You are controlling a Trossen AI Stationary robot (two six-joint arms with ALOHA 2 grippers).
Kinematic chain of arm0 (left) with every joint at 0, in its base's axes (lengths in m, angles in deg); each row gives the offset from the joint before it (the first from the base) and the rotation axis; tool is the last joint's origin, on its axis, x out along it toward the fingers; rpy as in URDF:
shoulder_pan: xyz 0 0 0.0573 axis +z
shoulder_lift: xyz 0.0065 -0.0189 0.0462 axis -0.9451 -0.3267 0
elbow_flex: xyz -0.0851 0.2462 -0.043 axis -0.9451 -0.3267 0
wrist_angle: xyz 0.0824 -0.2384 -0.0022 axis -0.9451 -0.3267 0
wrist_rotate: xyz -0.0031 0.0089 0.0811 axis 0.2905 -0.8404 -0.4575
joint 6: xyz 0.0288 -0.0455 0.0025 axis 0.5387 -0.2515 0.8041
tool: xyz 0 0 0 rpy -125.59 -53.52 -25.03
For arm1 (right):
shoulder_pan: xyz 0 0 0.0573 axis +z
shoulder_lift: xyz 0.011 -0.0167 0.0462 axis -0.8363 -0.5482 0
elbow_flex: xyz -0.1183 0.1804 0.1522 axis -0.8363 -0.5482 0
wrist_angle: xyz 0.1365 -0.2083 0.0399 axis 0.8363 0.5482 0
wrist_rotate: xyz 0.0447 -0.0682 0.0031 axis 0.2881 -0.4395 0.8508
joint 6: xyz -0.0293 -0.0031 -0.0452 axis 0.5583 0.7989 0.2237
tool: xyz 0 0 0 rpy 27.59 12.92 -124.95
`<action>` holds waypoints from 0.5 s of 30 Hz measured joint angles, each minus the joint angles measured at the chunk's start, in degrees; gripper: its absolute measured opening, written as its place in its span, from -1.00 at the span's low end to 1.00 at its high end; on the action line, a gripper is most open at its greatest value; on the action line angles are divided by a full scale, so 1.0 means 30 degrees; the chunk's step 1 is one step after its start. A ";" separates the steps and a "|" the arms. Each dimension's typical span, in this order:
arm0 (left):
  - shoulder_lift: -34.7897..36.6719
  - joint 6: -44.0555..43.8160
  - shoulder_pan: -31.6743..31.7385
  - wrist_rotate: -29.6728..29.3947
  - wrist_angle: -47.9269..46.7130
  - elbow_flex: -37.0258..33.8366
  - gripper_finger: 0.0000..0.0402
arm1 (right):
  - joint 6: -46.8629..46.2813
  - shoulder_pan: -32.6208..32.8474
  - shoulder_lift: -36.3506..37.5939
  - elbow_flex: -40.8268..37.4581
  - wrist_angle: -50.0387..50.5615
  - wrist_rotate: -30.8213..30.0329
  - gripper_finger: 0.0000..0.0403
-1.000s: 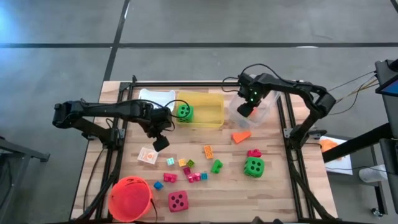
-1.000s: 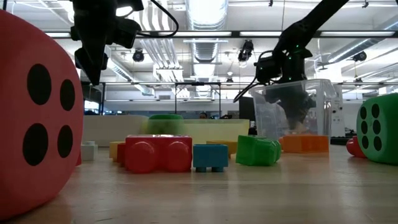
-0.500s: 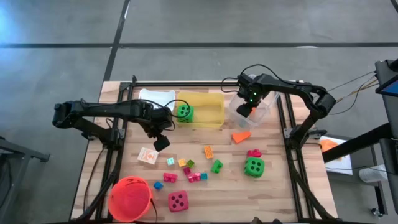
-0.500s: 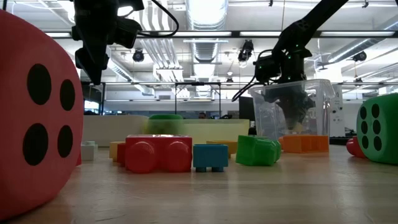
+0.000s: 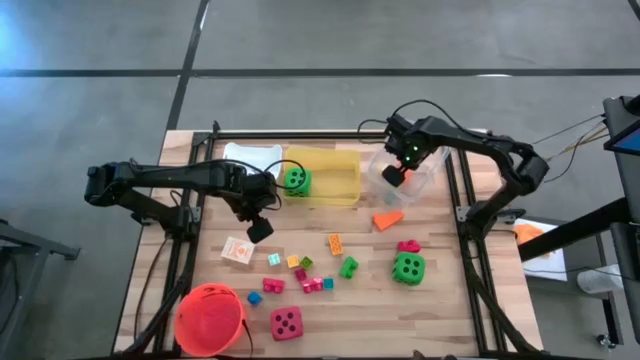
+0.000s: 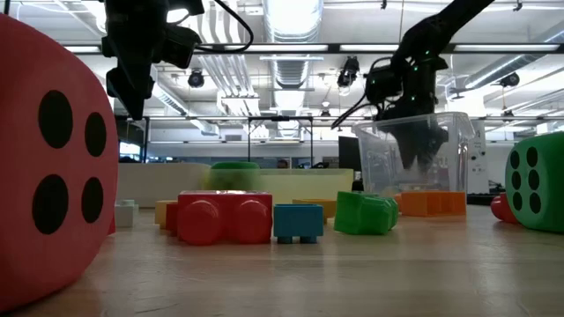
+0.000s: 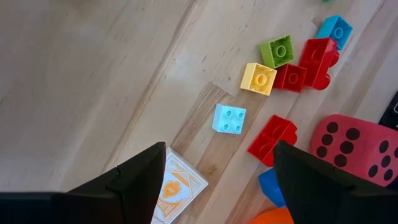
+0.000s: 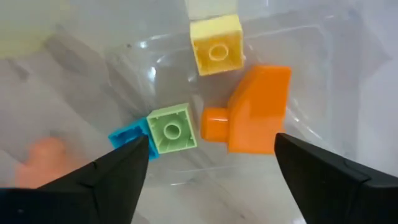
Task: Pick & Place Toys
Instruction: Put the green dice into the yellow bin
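Note:
My right gripper [image 5: 398, 177] hangs open, pointing down into the clear bin [image 5: 428, 180]. Under it, on the bin's floor, lie an orange block [image 8: 255, 118], a yellow block [image 8: 216, 52], a light green block [image 8: 172, 129] and a blue block [image 8: 126, 137]. My left gripper [image 5: 258, 229] stands open above the table, over a white picture card [image 7: 177, 190] and near a light blue block [image 7: 229, 118]. More toys lie on the wood: an orange wedge [image 5: 388, 218], a green die [image 5: 407, 267], a pink-red die [image 5: 286, 322] and several small blocks [image 5: 300, 275].
A yellow bin [image 5: 340, 180] at the back holds another green die [image 5: 296, 180], with a white bin [image 5: 245, 157] to its left. An orange-red bucket [image 5: 210, 318] stands at the near left. Black rails and a cable lie between the card and the left edge.
My right gripper has risen a little inside the clear bin and its fingers have opened. The orange block that showed at its fingertips now lies on the bin's floor.

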 joint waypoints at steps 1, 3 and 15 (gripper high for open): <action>0.0000 0.0000 0.0000 0.0000 0.0007 0.0000 0.42 | -0.0192 0.0000 0.0335 0.0007 0.0130 -0.0007 0.71; 0.0000 0.0000 -0.0007 0.0007 0.0022 0.0000 0.42 | -0.0436 0.0000 0.0996 0.0007 0.0716 -0.0040 0.73; 0.0000 -0.0495 0.0000 0.0007 0.2176 -0.0007 0.42 | -0.3155 0.4469 0.6499 0.3237 0.6361 0.0391 0.74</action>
